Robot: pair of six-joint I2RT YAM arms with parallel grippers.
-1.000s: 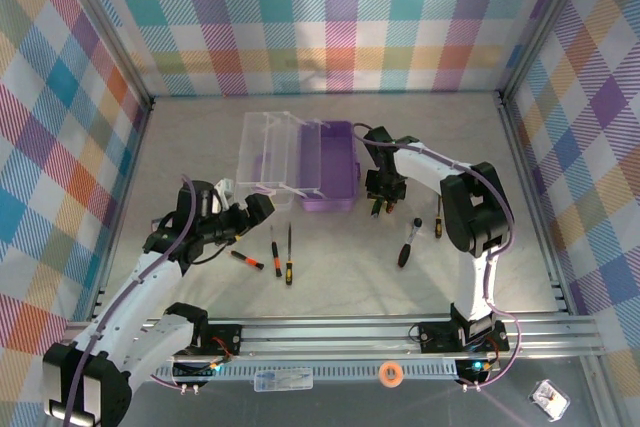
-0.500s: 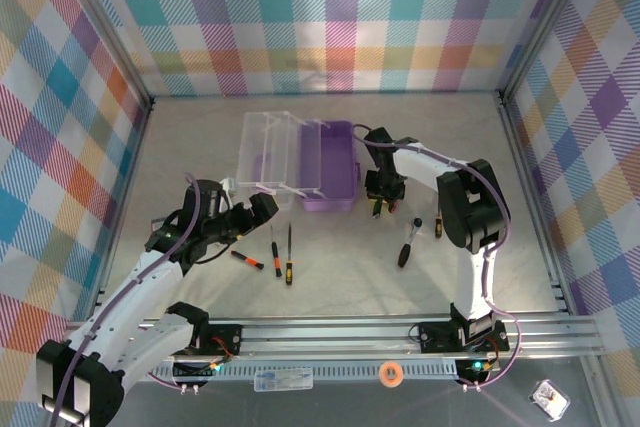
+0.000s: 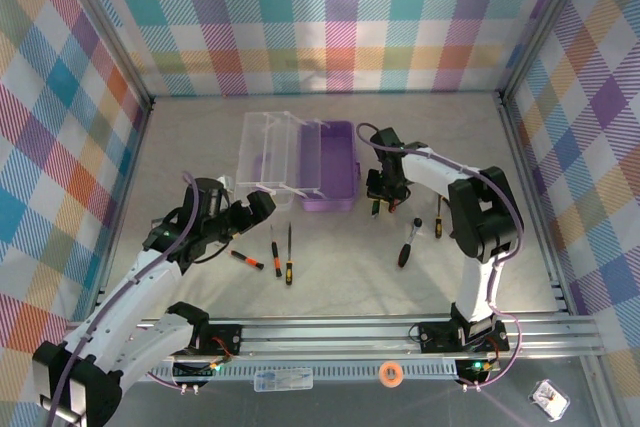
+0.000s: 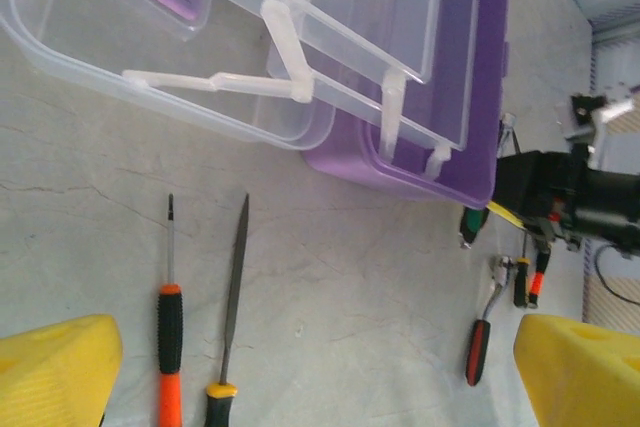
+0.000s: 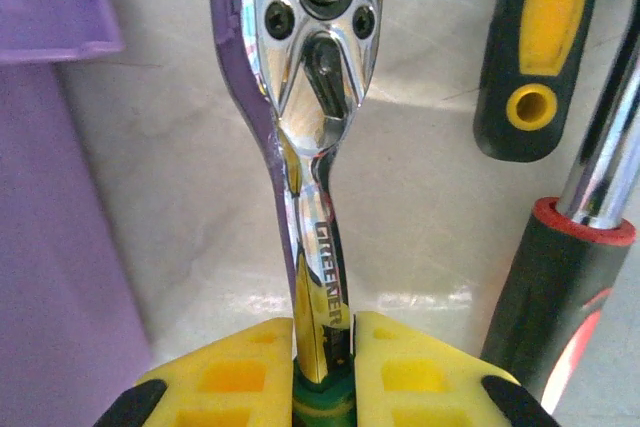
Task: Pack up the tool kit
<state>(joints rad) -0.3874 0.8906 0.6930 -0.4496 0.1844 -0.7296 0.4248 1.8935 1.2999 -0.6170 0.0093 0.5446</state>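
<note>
Right wrist camera first: the right gripper (image 5: 325, 359) has its yellow pads (image 5: 235, 372) pinched tight on the stem of a chrome ratchet (image 5: 302, 97), with a bit of green handle showing down between them. The ratchet's round head points away from the claw, over the pale table (image 5: 180, 167). Just left of it runs the purple wall of the case (image 5: 50, 247). Just right of it lie a black-and-yellow handle (image 5: 535, 57) and a red-collared black handle (image 5: 560, 287) with a shiny shaft (whether the ratchet's head touches the table, I cannot tell).

From overhead, the right gripper (image 3: 382, 199) sits close against the near right corner of the case (image 3: 338, 162). The case stands open in the middle of the table (image 3: 450, 137), its clear lid (image 3: 268, 152) thrown back to the left.

The left gripper (image 3: 255, 209) hovers near the lid's front corner. Its own camera shows its two yellow fingertips (image 4: 50, 367) spread wide apart with nothing between them. Beyond them, flat on the table, lie an orange-handled screwdriver (image 4: 168, 332) and, just beside it, a yellow-capped flat tool (image 4: 232, 307), both pointing towards the lid (image 4: 200, 57).
</note>
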